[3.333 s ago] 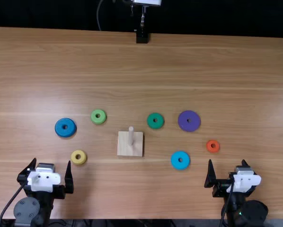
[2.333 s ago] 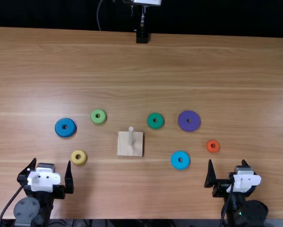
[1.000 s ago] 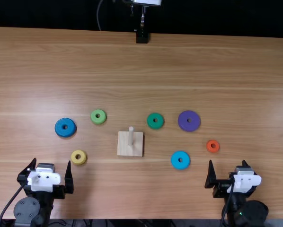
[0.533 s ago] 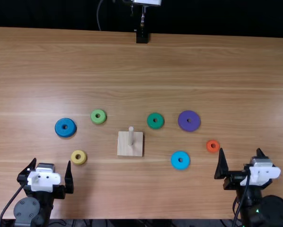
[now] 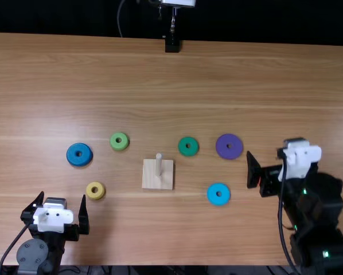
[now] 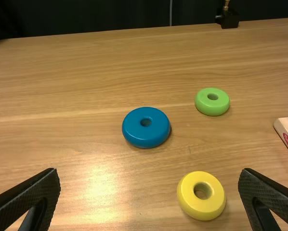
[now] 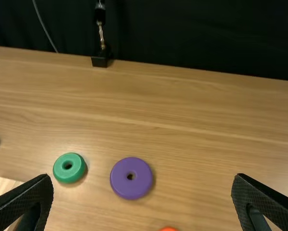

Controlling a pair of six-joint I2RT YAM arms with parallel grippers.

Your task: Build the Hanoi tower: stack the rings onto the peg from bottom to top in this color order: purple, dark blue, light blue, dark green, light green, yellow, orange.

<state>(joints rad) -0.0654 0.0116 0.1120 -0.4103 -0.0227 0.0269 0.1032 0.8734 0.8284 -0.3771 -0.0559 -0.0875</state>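
"Where is the right tool (image 7: 143, 178)?"

"At the right side of the top view, about halfway up. It is spread wide, with nothing in it."

"Which way is the purple ring (image 5: 229, 154) from it?"

"Up and to the left, and near. It sits on the worktop (image 5: 160, 86), right of the middle. I think it goes first, so the tool should go up and left a bit."

"Could the left tool (image 5: 62, 196) get it?"

"That one is wide too, but it is at the lower left. The right one is much nearer."

"Which way does the ring point?"

"It lies flat, hole facing up. It is round, so it has no long side. Any turn should do for a pinch."

"And the peg (image 5: 158, 166)?"

"It stands up, left of the ring and a little lower in the frame."
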